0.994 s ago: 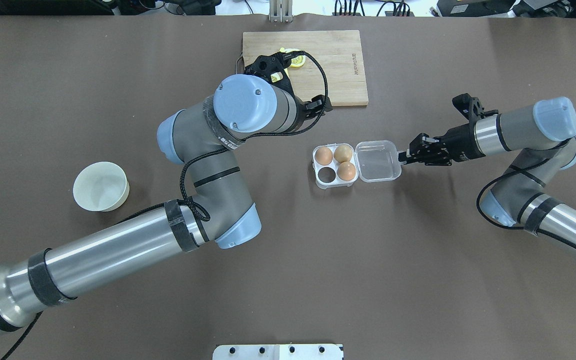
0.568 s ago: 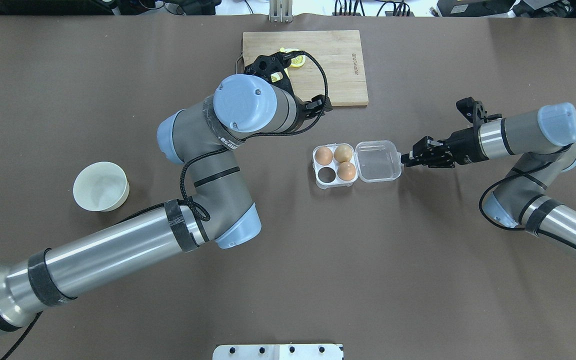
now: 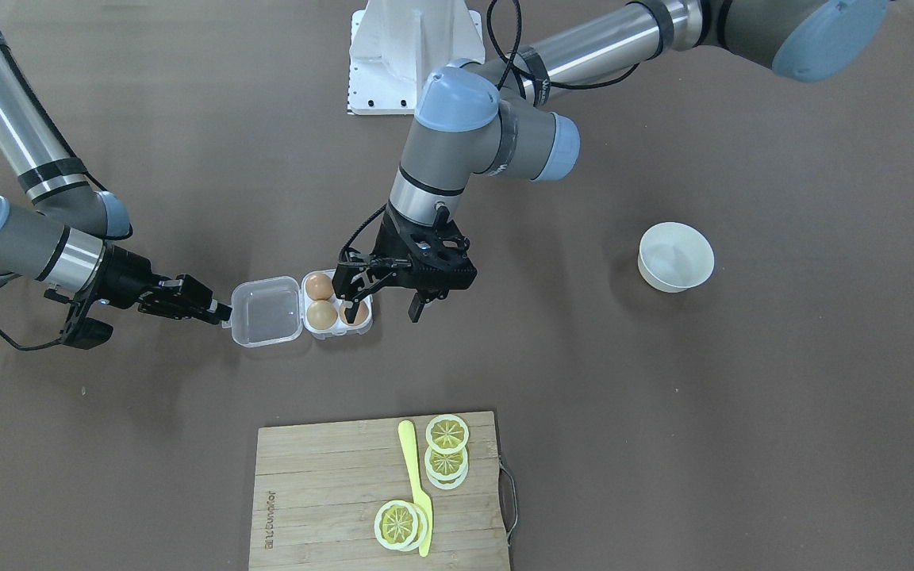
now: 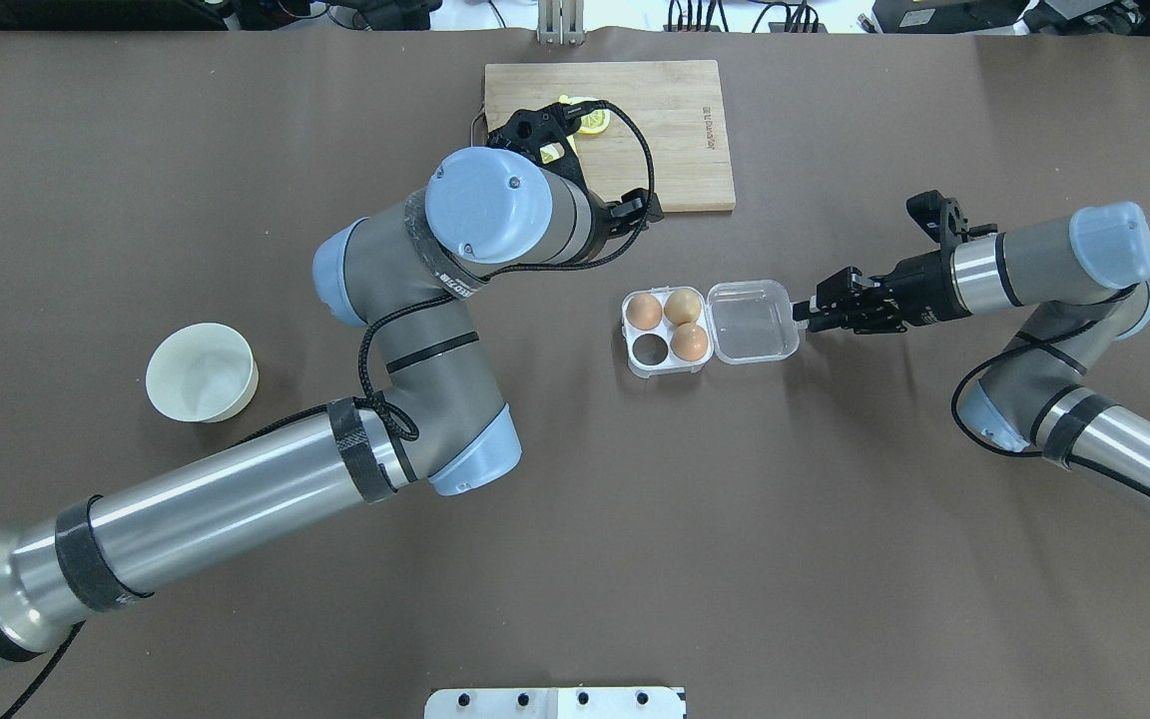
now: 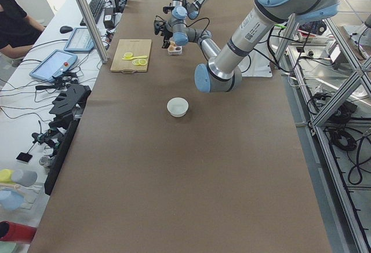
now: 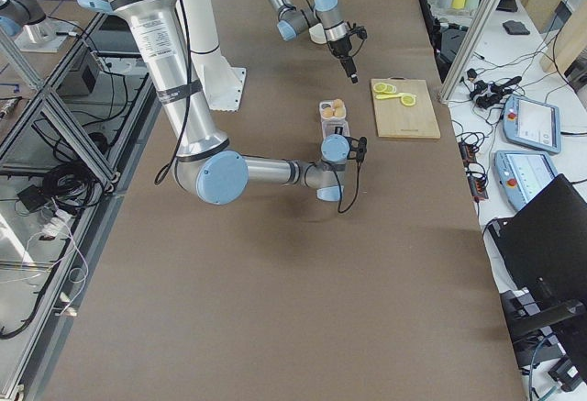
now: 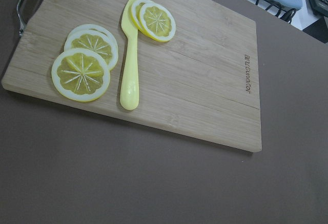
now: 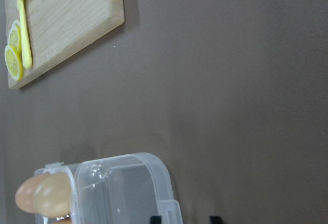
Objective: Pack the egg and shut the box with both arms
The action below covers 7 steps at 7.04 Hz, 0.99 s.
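The right arm (image 4: 1024, 262) reaches in low, its jaws spread and gripping nothing, with the latch tab (image 8: 172, 215) of the box (image 4: 650, 349) between them, closer to 1 finger. The clear lid (image 4: 755, 322) lies open and flat on the bench (image 4: 575, 559), just ahead of those jaws; past it 3 eggs (image 4: 691, 343) sit in the cells, the 4th cell bare. The left arm (image 4: 415, 330) holds its jaws spread and empty above the bench, the box close beside them, a cutting board (image 7: 205, 80) ahead.

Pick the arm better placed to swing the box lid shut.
Right. The right claw is at the latch edge of the open lid; the left claw hangs open by the egg cells.
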Motion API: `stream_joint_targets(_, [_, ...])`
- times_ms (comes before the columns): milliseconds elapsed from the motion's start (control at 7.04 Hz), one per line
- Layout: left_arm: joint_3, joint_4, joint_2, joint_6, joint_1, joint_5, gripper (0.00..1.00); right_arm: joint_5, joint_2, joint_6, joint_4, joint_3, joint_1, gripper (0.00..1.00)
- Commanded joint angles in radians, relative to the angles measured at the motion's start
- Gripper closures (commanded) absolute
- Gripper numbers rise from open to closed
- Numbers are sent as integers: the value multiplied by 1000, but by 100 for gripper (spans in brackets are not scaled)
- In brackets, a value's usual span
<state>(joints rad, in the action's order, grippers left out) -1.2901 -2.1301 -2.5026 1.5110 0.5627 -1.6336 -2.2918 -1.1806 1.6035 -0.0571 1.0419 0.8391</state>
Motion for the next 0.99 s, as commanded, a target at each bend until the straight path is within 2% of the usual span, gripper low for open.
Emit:
stream_joint_targets(0, [0,-1,2,0,0,0,6,2,2,3,0,1,-2,15])
stream_joint_targets(142, [0,-1,2,0,2,0,6,2,2,3,0,3,0,16])
stream_joint_targets(284, [0,-1,2,0,2,0,6,2,4,3,0,3,0,26])
stream_joint_targets(568, [0,-1,2,0,2,0,6,2,4,9,0,3,0,55])
stream_joint_targets(852, [0,-1,4,-2,2,0,6,2,7,13,0,4,-2,56])
